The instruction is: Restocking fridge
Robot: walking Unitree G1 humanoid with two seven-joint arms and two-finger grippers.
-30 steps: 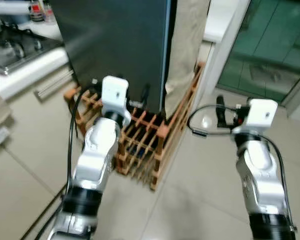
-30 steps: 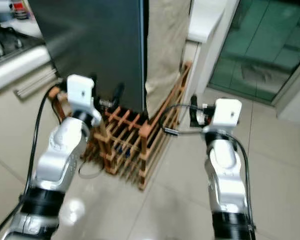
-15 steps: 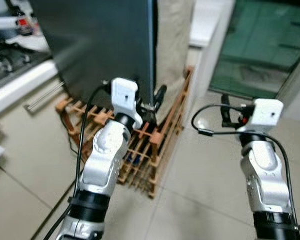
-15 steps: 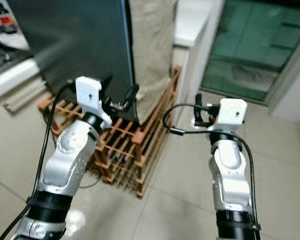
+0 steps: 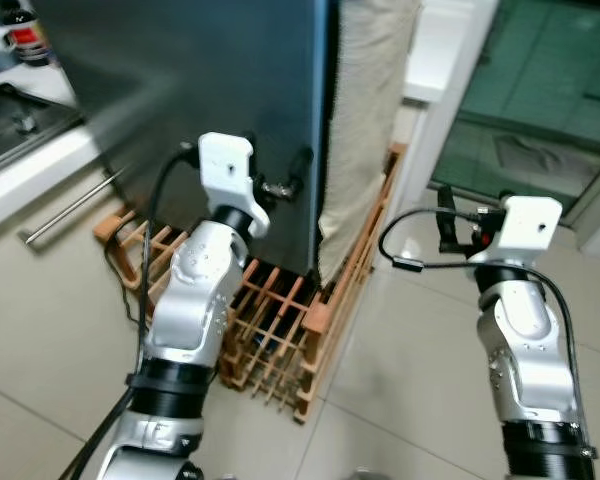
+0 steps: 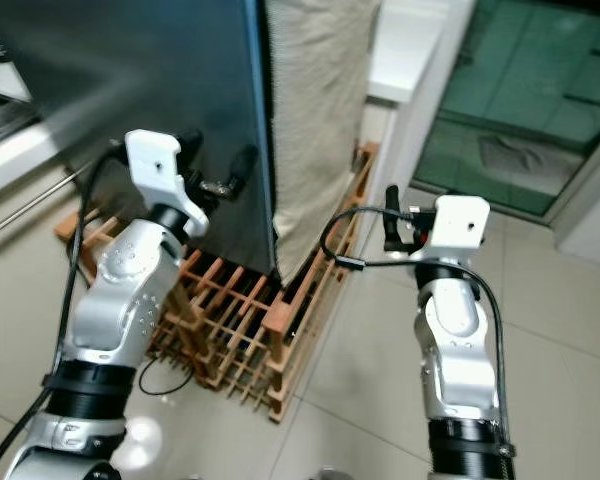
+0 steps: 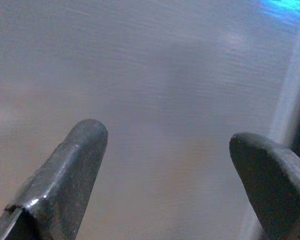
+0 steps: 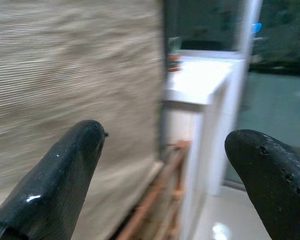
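Observation:
The fridge (image 5: 210,80) stands straight ahead with its dark grey door shut. My left gripper (image 5: 275,178) is raised close to the door's lower part, near its right edge. In the left wrist view the fingers (image 7: 75,165) stand wide apart, with bare grey door between them. My right gripper (image 5: 452,225) hangs in the air over the floor, right of the fridge. It is open and holds nothing. In the right wrist view it faces a beige cloth (image 8: 70,75).
A wooden bottle rack (image 5: 280,330) stands on the floor around the fridge's foot. The beige cloth (image 5: 365,110) hangs beside the fridge, then a white counter (image 5: 440,50) and a green glass door (image 5: 540,100). A stove top (image 5: 10,120) and a cabinet handle (image 5: 70,205) lie left.
The view has shifted and come closer to the fridge. My left gripper has moved only a little, still near the fridge door. The right gripper stays about where it was.

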